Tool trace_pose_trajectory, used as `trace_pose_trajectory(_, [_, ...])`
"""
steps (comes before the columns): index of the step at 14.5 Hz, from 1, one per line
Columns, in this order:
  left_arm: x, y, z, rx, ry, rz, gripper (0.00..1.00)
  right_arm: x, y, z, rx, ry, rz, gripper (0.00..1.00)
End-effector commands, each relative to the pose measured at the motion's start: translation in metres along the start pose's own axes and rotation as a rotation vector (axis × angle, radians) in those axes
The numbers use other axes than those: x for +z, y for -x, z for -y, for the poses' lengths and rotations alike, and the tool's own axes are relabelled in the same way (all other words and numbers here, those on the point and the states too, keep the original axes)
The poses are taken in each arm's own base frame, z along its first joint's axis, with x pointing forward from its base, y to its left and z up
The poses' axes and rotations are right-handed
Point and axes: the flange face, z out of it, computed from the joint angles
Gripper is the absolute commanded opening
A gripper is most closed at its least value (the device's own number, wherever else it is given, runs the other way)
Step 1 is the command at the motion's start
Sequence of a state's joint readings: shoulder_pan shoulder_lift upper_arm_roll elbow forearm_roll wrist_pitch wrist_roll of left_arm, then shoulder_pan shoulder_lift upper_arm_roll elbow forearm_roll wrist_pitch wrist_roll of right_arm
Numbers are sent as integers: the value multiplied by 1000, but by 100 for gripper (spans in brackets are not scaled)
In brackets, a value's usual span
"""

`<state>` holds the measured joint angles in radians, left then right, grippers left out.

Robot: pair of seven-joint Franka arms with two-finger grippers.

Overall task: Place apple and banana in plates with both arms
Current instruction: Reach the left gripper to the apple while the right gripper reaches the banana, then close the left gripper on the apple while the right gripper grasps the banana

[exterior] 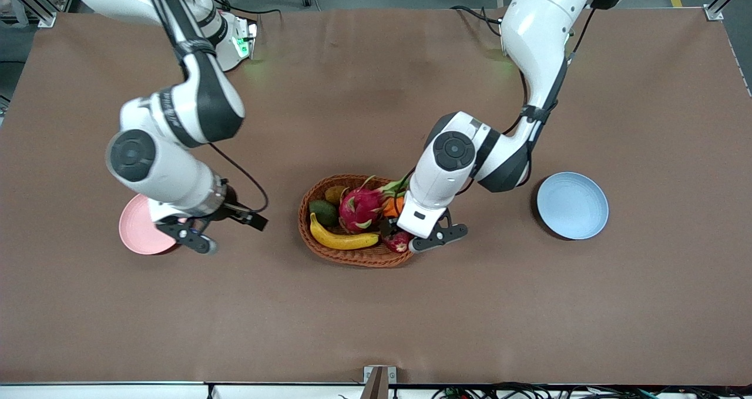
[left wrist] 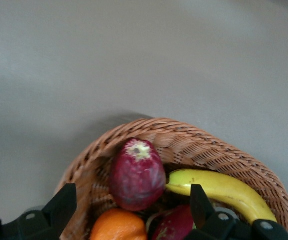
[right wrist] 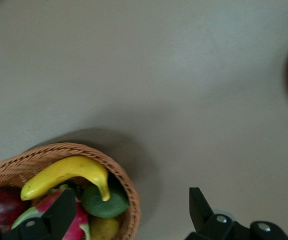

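So nothing is plated: apple (left wrist: 137, 174) and banana (exterior: 341, 238) are lying in the basket (exterior: 352, 257). I am lowering my wide-open left tool (left wrist: 134, 210) around the apple, while my wide-open right tool (exterior: 197, 234) is moving past the pink plate (exterior: 138, 232).

Woven wicker basket (exterior: 352, 257), glossy smooth banana (exterior: 343, 240), matt plates (exterior: 573, 205), matt brown table (exterior: 376, 317).

Left arm reaches from its base toward desk centre, elbow bent; left end effector (exterior: 405, 234) low, fingers spread. Right arm folded near its own desk end; right end effector (exterior: 202, 231) aloft, fingers apart.
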<state>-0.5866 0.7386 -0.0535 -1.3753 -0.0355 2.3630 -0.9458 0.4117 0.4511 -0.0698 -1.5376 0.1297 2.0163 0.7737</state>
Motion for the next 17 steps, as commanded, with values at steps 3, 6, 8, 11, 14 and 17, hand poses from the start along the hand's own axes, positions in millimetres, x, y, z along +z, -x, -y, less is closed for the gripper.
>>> trace_pose_trajectory(3, [38, 11, -9, -11, 21, -33, 100, 64, 21, 34, -11, -9, -15, 100])
trace_pose_trajectory(6, [59, 24, -8, 9, -9, -30, 100, 114, 35, 48, 32, -29, -45, 97])
trace_pose_trajectory(8, [68, 24, -4, 10, -22, -35, 100, 137, 46, 50, 29, -33, -54, 91])
trace_pose_trajectory(11, [79, 23, 0, 11, -22, -45, 100, 149, 56, 50, 45, -18, -44, 82])
trace_pose_trajectory(14, [86, 23, 0, 16, -11, -66, 100, 154, 68, 58, 52, -14, -40, 75])
trace_pose_trajectory(17, [94, 27, 1, 22, -22, -67, 96, 155, 70, 59, 52, -13, -39, 70])
